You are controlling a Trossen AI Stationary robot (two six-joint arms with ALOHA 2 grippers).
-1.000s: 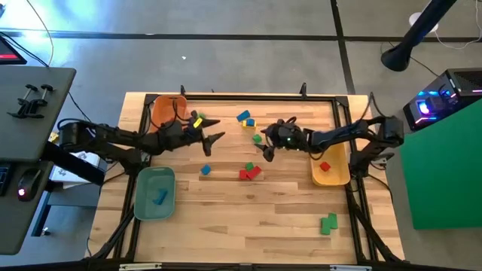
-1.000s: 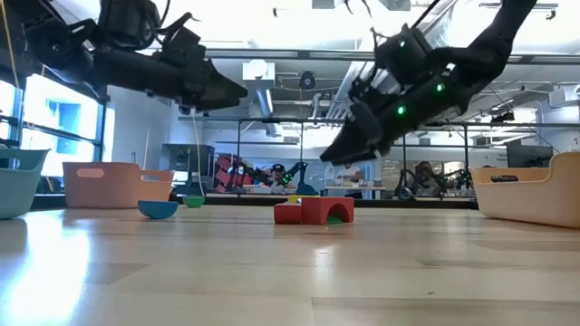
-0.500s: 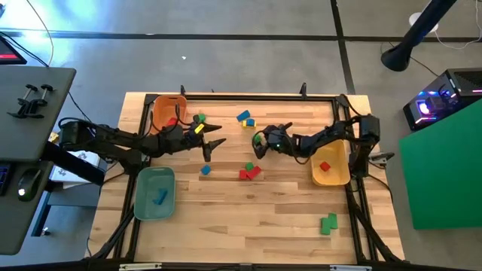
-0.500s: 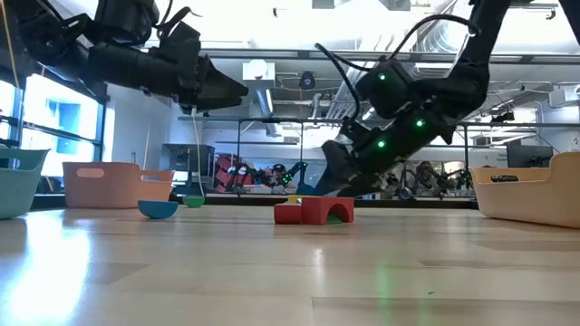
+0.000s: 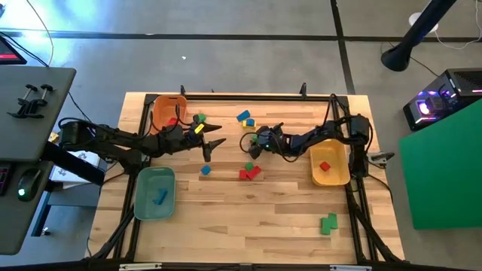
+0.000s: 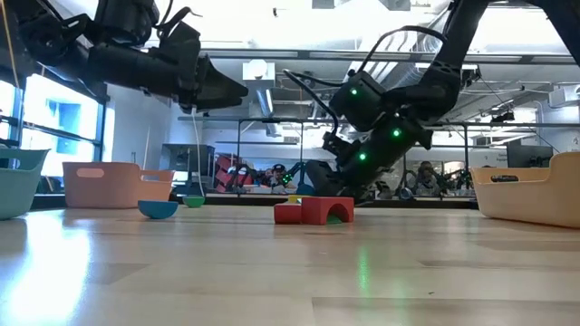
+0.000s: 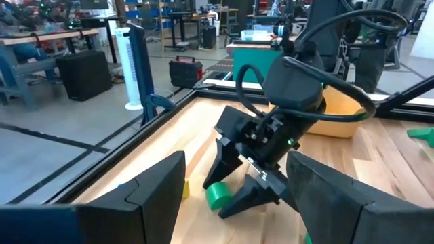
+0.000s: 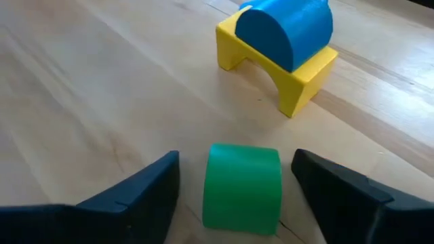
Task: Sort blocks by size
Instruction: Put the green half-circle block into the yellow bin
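Right gripper (image 8: 237,186) spread wide — green block (image 8: 242,187) btwn fingers, not gripped

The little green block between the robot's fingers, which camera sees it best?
The right wrist view: the green block fills the middle, lying between the right hand's open fingers. The left wrist view shows it small under that hand. In the high view the arm mostly hides it; in the low view I cannot find it.

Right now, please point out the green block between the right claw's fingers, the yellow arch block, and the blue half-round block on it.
green block (image 8: 242,186), right wrist view, front face
yellow arch block (image 8: 298,90), right wrist view, near leg
blue half-round block (image 8: 288,27), right wrist view, curved top
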